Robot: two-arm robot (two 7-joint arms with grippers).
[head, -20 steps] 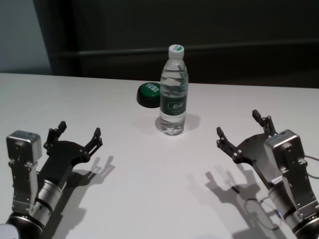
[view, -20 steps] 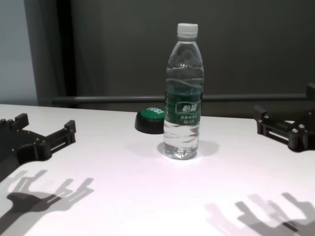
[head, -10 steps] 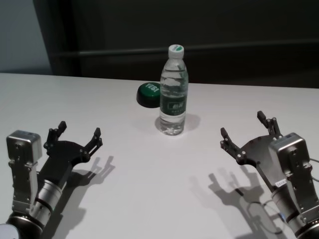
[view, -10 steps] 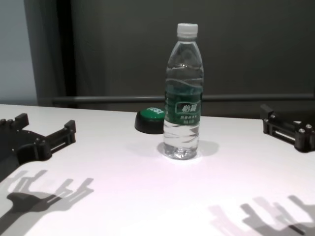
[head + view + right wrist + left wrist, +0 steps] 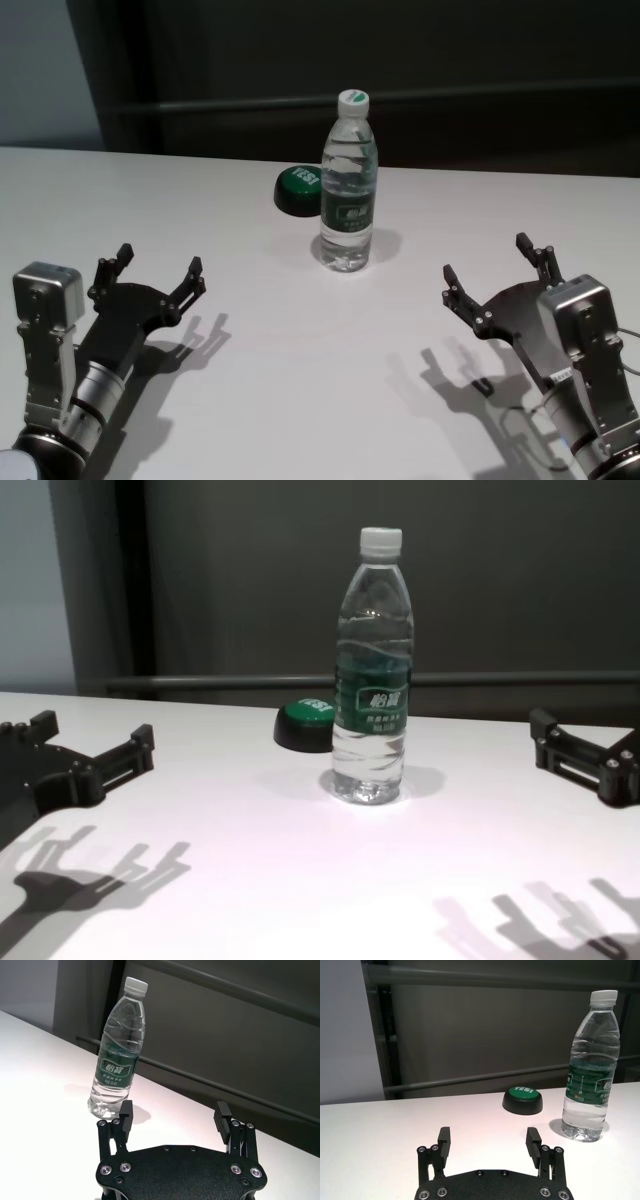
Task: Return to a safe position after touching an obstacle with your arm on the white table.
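Note:
The clear water bottle (image 5: 348,185) with a white cap and dark green label stands upright at the middle of the white table (image 5: 300,380). It also shows in the chest view (image 5: 372,670), the left wrist view (image 5: 590,1067) and the right wrist view (image 5: 117,1050). My right gripper (image 5: 497,270) is open and empty, low over the table at the front right, well apart from the bottle; it shows in the chest view (image 5: 585,755) and its own wrist view (image 5: 174,1112). My left gripper (image 5: 157,268) is open and empty at the front left, also in its wrist view (image 5: 489,1142).
A low black dome button with a green top (image 5: 299,188) sits just behind and left of the bottle, also in the chest view (image 5: 308,723). A dark wall with a horizontal rail runs behind the table's far edge.
My right gripper has drawn back toward the front right, away from the bottle, and sits a little lower. The bottle, button and left arm have not moved.

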